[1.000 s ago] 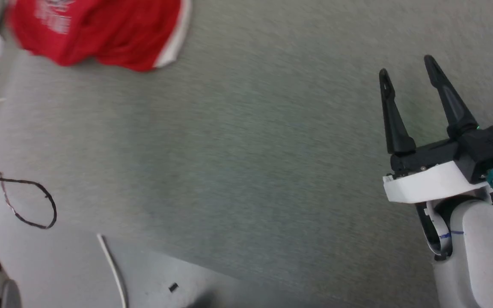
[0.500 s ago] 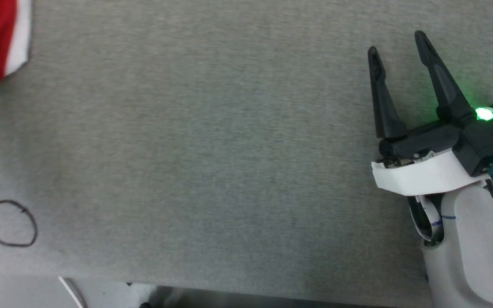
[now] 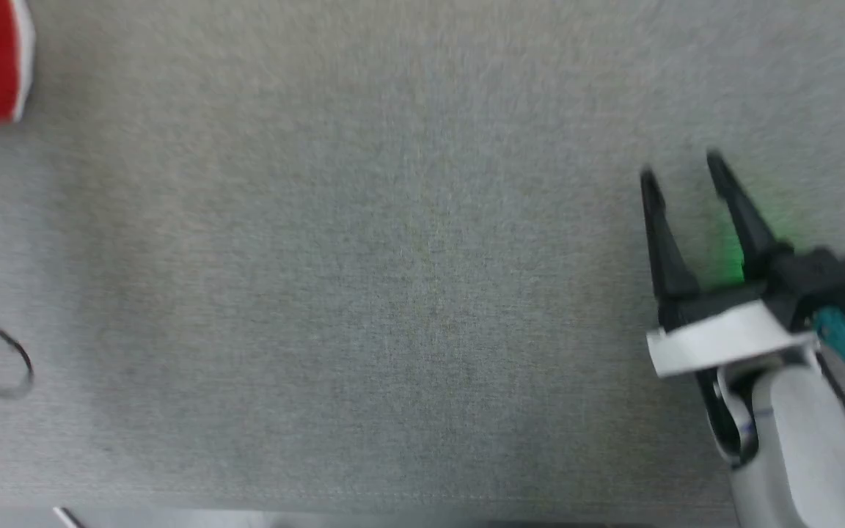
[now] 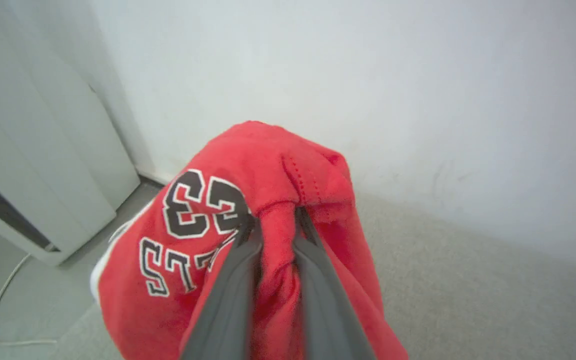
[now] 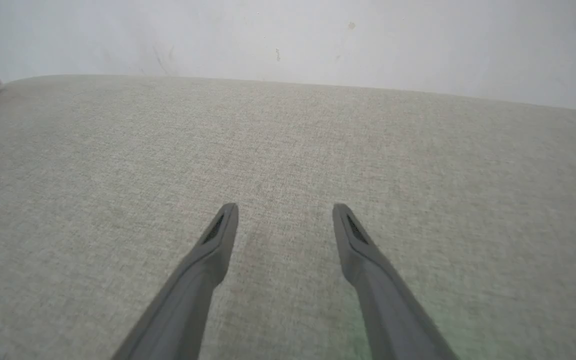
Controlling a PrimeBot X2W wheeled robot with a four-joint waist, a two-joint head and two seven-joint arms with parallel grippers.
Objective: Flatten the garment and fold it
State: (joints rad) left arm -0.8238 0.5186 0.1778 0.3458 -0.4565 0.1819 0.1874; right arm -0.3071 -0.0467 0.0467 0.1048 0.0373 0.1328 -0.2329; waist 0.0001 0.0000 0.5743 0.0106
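Far on the left, the left gripper [image 4: 273, 220] squeezes the shorts [image 4: 268, 165]. Its two dark fingers pinch a bunch of the red cloth between them, and the rest hangs down around them. A dark 23 and some letters show on the cloth, upside down. Behind stands a white box [image 4: 33, 150] by the wall [image 4: 368, 75], with a white cord [image 4: 3, 305] on the floor. Seen from the head, a red corner with a white edge peeks in at the top left of the grey table [image 3: 393, 257]. A thin black wire [image 3: 8, 359] lies in a loop below it. Far on the right, the right gripper [image 3: 681, 170] holds nothing. Its fingers are spread apart over the table, with a green glow beside them
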